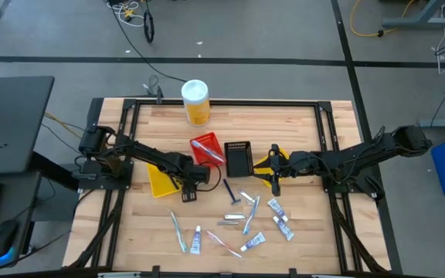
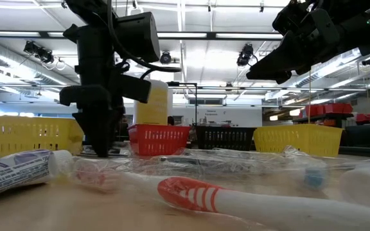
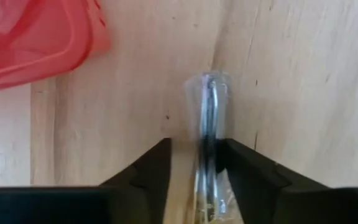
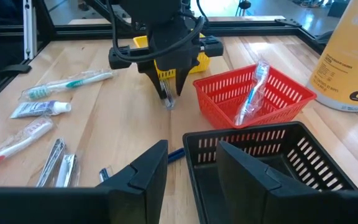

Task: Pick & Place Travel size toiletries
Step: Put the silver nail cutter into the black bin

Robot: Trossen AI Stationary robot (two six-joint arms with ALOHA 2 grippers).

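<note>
The wrapped metal item (image 3: pixel 210 124), its kind unclear, stands on the wood at 6 o'clock of the red bin (image 1: pixel 207 149), between the closing left gripper (image 1: pixel 189 191) fingers; lift straight before swinging to 12 so the wrap clears the bin rim. Right gripper (image 4: pixel 185 163) waits with jaws apart over the black bin (image 1: pixel 239 158); the open wood lies at 4 o'clock from it, toiletries clutter 5 to 7.

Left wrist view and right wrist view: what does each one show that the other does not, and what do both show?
Only the left wrist view shows up close the clear-wrapped item between the left gripper's fingers. Only the right wrist view shows the black bin, the toothbrush leaning in the red bin, the toiletries on the table, and the right gripper, open. Both show the red bin.
</note>
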